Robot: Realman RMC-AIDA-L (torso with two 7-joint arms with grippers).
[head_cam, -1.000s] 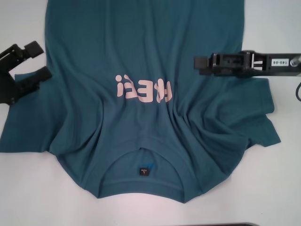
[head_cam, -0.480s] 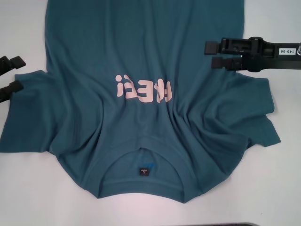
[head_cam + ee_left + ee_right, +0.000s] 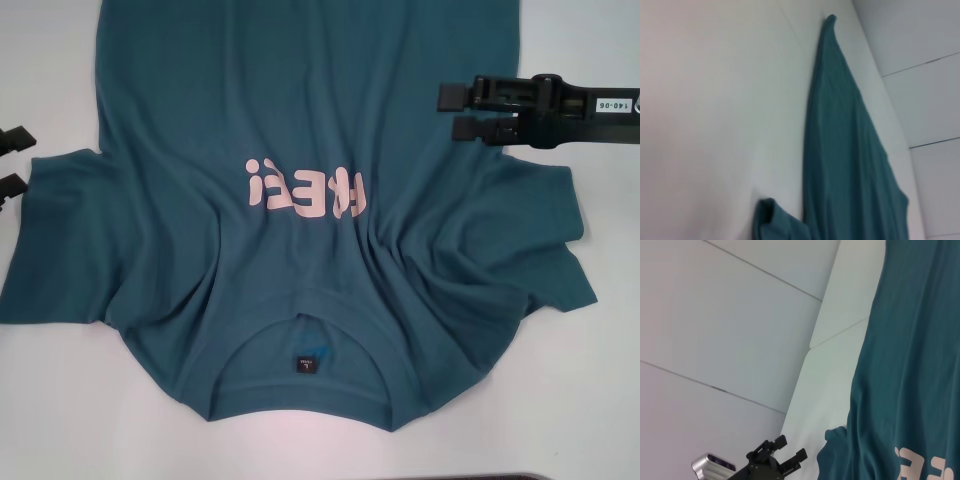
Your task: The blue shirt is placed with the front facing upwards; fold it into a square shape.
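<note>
The blue shirt (image 3: 300,120) lies front up on the white table, collar (image 3: 305,340) nearest me and the pale pink print (image 3: 305,190) upside down. Both short sleeves are spread out, and the cloth is wrinkled around the right shoulder. My left gripper (image 3: 28,158) is at the far left edge, beside the left sleeve (image 3: 70,250), open and holding nothing. My right gripper (image 3: 447,112) hovers over the shirt's right side above the right sleeve (image 3: 530,240), open and empty. The right wrist view shows the shirt (image 3: 910,365) and, farther off, the left gripper (image 3: 785,455). The left wrist view shows the shirt (image 3: 845,150) edge-on.
The white table (image 3: 60,400) extends around the shirt on the left, right and near sides. Pale wall panels (image 3: 715,315) stand beyond the table. A small black neck label (image 3: 305,363) sits inside the collar.
The left gripper has drawn back leftward off the sleeve to the frame edge. The right gripper has shifted a little right and turned so both fingers show apart.
</note>
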